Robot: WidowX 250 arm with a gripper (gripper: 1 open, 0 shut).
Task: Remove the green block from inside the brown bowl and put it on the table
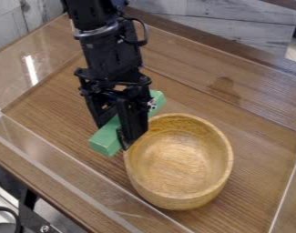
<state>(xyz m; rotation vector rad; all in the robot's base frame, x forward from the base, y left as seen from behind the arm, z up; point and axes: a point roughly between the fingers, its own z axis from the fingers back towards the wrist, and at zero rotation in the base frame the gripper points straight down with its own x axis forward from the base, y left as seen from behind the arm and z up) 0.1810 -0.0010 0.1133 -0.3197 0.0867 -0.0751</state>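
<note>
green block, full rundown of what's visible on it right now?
The green block is a small flat bar of matte solid green, apparently painted wood or foam. It sits outside the brown bowl, just left of its rim, tilted, with its lower end near the table. The black gripper is shut on it and its fingers cover the middle, so only the lower-left end and a sliver at upper right show. Whether it touches the tabletop or the bowl cannot be told.

The small flat block (108,138) shows solid matte green, and beside it the round wooden bowl (179,162) glows light honey-brown with fine grain streaks across its inside. The wide wooden desk (223,91) runs a darker brown with long grain lines under pale glare, and the end effector (121,136) is plain black.
</note>
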